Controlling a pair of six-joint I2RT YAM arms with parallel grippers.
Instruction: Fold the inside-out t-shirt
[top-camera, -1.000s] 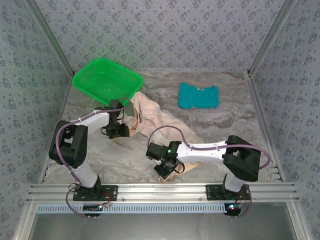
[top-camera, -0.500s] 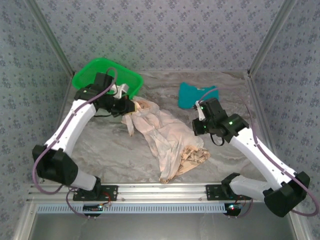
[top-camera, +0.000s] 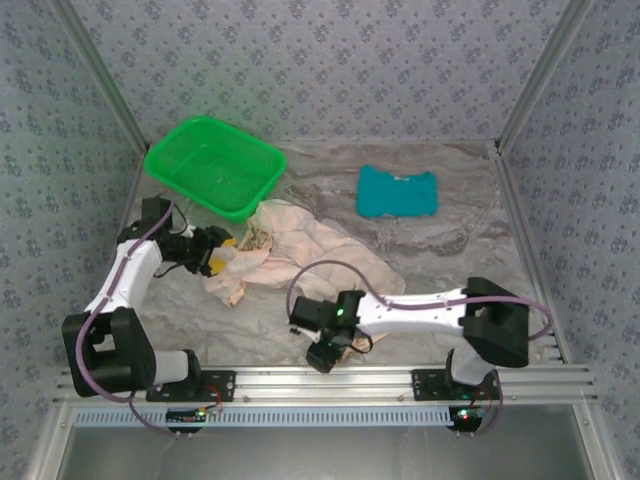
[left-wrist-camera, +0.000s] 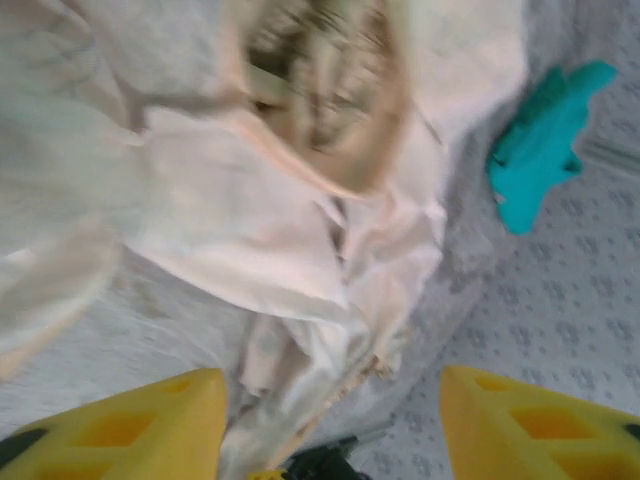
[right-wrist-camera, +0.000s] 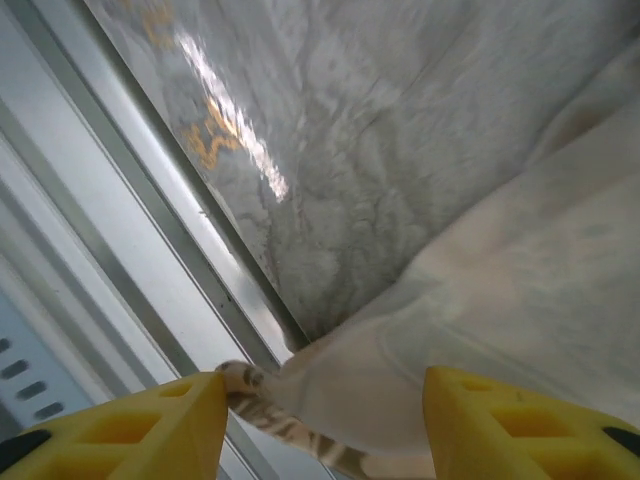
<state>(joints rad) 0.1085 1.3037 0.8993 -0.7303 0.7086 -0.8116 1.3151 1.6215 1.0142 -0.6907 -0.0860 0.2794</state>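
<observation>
The t-shirt (top-camera: 310, 245) lies crumpled on the table (top-camera: 450, 250), left of centre. Its far end is just in front of the green basket (top-camera: 215, 165), and one end trails towards the near edge. It is mostly pale side up, with a patch of dark print showing at the far end. The left pincer (top-camera: 218, 258) is raised above the table at the heap's left edge. In the left wrist view it (left-wrist-camera: 335, 410) is open, its yellow fingers (left-wrist-camera: 150, 420) wide apart and a loose fold of shirt (left-wrist-camera: 250, 230) reaching in between them. The right pincer (top-camera: 322, 355) is down by the near rail. It (right-wrist-camera: 320, 420) is also open, with the shirt's (right-wrist-camera: 520, 260) printed hem between its fingers, unclamped, beside the rail (right-wrist-camera: 120, 220). The teal garment (top-camera: 397, 192) lies flat at the far right, well apart.
</observation>
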